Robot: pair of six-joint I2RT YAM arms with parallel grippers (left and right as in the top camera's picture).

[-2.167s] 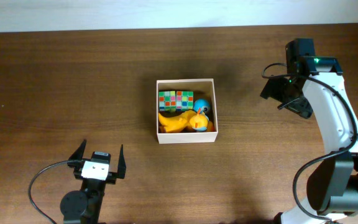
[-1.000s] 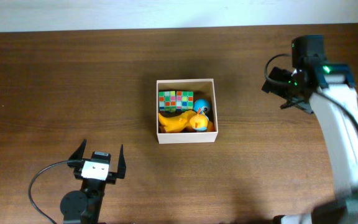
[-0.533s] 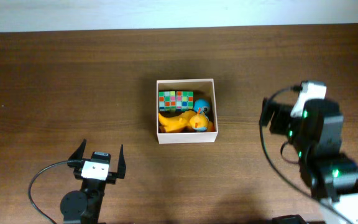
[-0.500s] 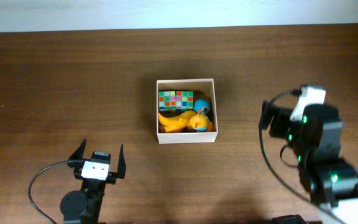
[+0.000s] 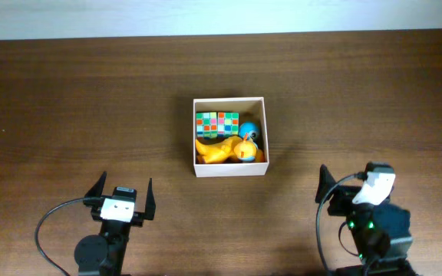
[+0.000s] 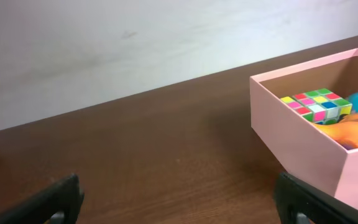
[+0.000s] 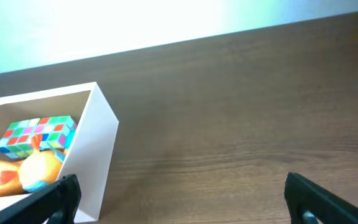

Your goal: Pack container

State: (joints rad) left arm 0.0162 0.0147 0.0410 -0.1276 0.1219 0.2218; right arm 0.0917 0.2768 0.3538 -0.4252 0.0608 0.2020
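Observation:
The container (image 5: 229, 99), a square white-walled box, sits mid-table. It holds a multicoloured cube (image 5: 216, 123), a yellow duck toy (image 5: 219, 150) and a blue ball (image 5: 249, 130). My left gripper (image 5: 123, 186) is open and empty at the front left, apart from the box. My right gripper (image 5: 345, 184) is open and empty at the front right, also apart from it. In the left wrist view the open fingers (image 6: 182, 202) frame bare table, with the container (image 6: 297, 134) and cube (image 6: 316, 104) at right. In the right wrist view the open fingers (image 7: 188, 199) frame bare table, with the container (image 7: 95, 143) and cube (image 7: 36, 134) at left.
The brown wooden table (image 5: 67, 100) runs to a pale wall at the back. Cables trail from both grippers near the front edge.
My right arm has swung from the far right back of the table down to the front right. The left arm and the toys in the container have not moved.

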